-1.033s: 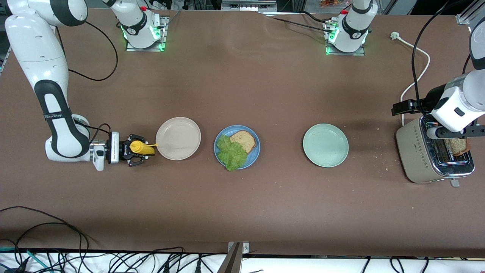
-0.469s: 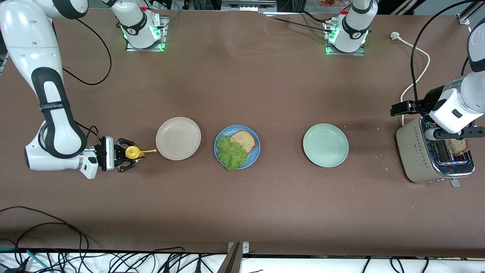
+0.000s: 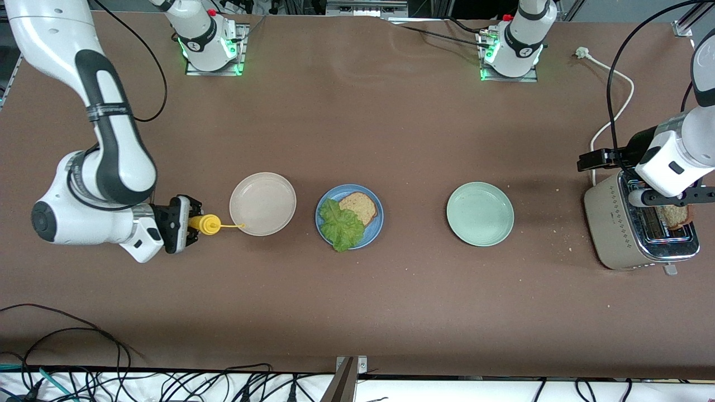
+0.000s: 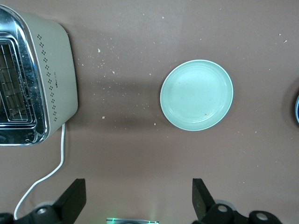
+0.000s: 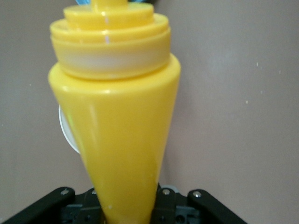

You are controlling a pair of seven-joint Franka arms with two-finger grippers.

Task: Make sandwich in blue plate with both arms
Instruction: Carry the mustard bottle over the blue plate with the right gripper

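The blue plate [image 3: 374, 228] lies mid-table with one slice of toast bread [image 3: 362, 205] and a green lettuce leaf [image 3: 339, 227] on it, side by side. My right gripper [image 3: 194, 223] [image 5: 126, 207] hovers low beside the beige plate, shut on a yellow squeeze bottle [image 3: 211, 224] [image 5: 117, 116] whose thin nozzle points over that plate's rim. Another slice of toast bread [image 3: 677, 215] stands in the toaster [image 3: 609, 223] [image 4: 51, 84]. My left gripper [image 3: 676, 195] [image 4: 138, 201] hangs open and empty above the toaster.
A beige plate [image 3: 262, 190] lies toward the right arm's end, a pale green plate [image 3: 479, 214] [image 4: 196, 101] toward the left arm's end. The toaster's white cord [image 3: 620, 109] runs toward the bases. Crumbs dot the table near the toaster.
The right arm swung and turned its wrist, carrying the yellow bottle; the nozzle now reaches the beige plate's rim. The left arm has barely moved.
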